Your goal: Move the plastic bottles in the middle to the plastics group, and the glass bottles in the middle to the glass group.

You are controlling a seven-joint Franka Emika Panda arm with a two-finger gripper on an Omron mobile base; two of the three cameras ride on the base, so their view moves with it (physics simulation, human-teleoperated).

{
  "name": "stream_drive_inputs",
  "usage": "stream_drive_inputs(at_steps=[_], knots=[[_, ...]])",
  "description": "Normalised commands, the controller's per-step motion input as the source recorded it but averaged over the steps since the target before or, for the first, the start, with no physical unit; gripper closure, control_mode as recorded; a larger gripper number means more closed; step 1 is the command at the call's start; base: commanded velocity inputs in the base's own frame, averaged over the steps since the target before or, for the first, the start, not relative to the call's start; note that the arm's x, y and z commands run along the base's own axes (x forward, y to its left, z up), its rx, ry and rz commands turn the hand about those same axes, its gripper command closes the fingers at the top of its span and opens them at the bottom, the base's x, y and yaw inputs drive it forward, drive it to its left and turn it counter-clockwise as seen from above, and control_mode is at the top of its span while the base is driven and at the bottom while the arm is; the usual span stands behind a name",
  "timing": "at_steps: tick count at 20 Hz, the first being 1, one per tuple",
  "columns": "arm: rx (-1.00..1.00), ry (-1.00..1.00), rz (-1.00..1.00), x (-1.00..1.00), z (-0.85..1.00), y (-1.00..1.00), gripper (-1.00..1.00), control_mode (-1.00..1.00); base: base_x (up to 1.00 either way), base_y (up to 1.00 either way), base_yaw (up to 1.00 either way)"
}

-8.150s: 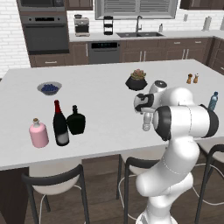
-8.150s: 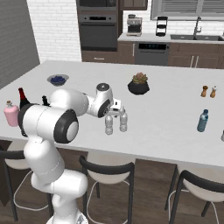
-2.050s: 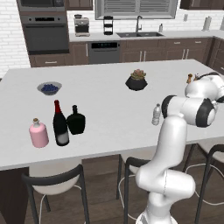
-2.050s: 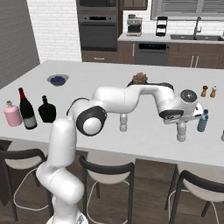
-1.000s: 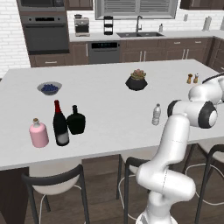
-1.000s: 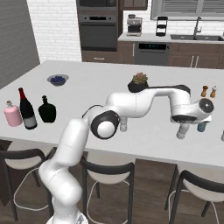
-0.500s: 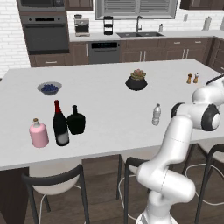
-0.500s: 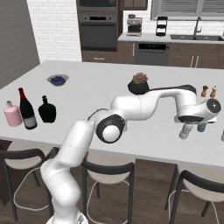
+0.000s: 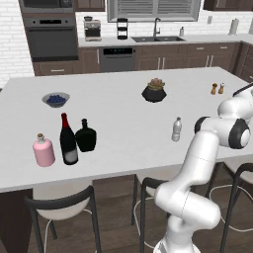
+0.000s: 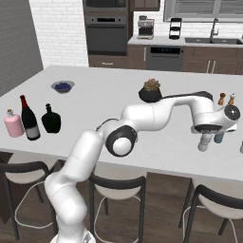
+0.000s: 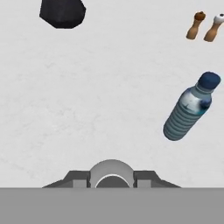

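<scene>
A: What is seen of the room?

B: A kitchen is shown, with a long white counter (image 10: 95,95) before dark cabinets and a wall oven. All the things are set on that counter.

A: How is the gripper (image 11: 112,178) found?

B: It is clamped on the clear bottle (image 10: 204,142), at its top. In the hand view the pale grey cap is seen from above, enclosed between the two fingers. The bottle is held upright. Whether its base is resting on the counter cannot be told.

A: What is placed closest to the hand?

B: The blue bottle (image 11: 187,111) with the dark cap is found just beside the held one, upright, apart from it.

A: And further out?

B: The salt and pepper shakers (image 11: 194,26) are seen beyond the blue bottle. A black plant pot (image 11: 63,13) is set further off, to the other side. A second clear bottle (image 9: 176,129) is left in the middle of the counter.

A: What is farthest from the hand?

B: At the far end the black flask (image 9: 86,137), the wine bottle (image 9: 67,141) and the pink bottle (image 9: 44,150) are grouped closely in a row. A bowl (image 9: 56,99) of dark berries is set behind them.
</scene>
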Motion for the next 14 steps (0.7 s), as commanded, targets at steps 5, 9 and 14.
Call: stream_drive_inputs(at_steps=[5, 9, 14], knots=[[-0.09, 0.02, 0.0, 0.01, -0.01, 0.0, 1.0, -1.0, 0.0, 0.0, 0.0], [-0.05, 0.04, 0.0, 0.02, -0.02, 0.0, 1.0, -1.0, 0.0, 0.0, 0.0], [0.0, 0.01, 0.0, 0.06, -0.13, -0.05, 1.0, -1.0, 0.0, 0.0, 0.0]])
